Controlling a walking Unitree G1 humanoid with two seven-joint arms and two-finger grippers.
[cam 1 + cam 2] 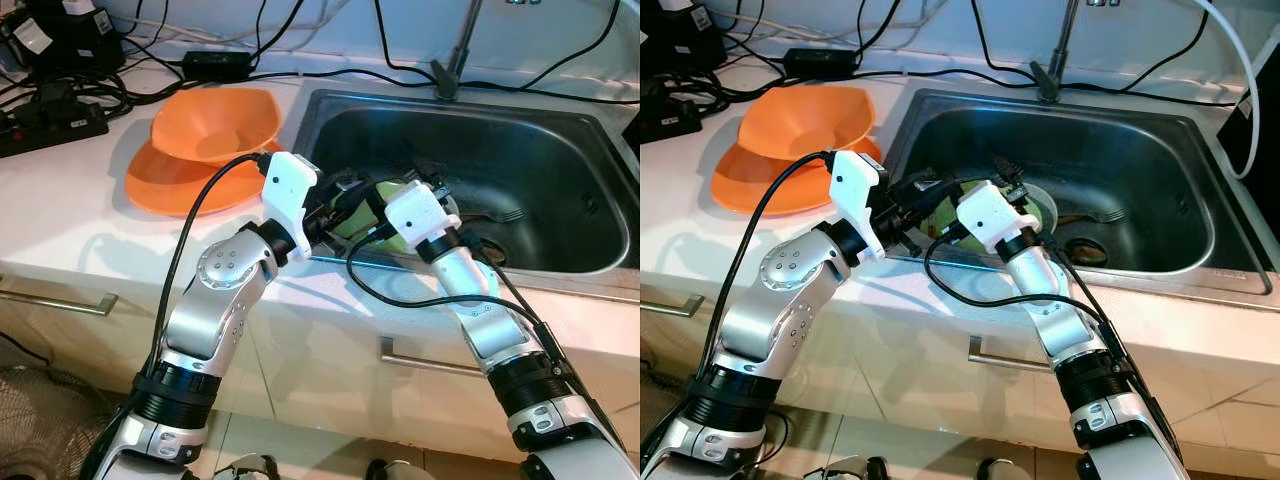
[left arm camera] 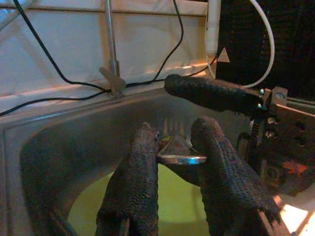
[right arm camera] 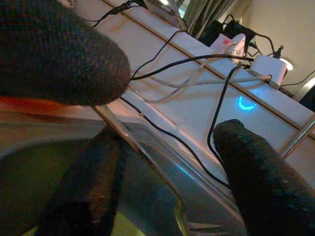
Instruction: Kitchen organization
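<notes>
Apparently the left end effector (image 2: 170, 162) pinches a metal utensil (image 2: 181, 158) over the sink (image 1: 560, 170); right end effector (image 3: 167, 147) parted.

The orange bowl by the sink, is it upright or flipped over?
Upright. The orange bowl sits open side up on an orange plate on the counter, left of the sink; its hollow shows.

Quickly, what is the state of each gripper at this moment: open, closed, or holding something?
Left gripper: shut on a thin shiny metal utensil over the steel sink.
Right gripper: open, holding nothing.
</notes>
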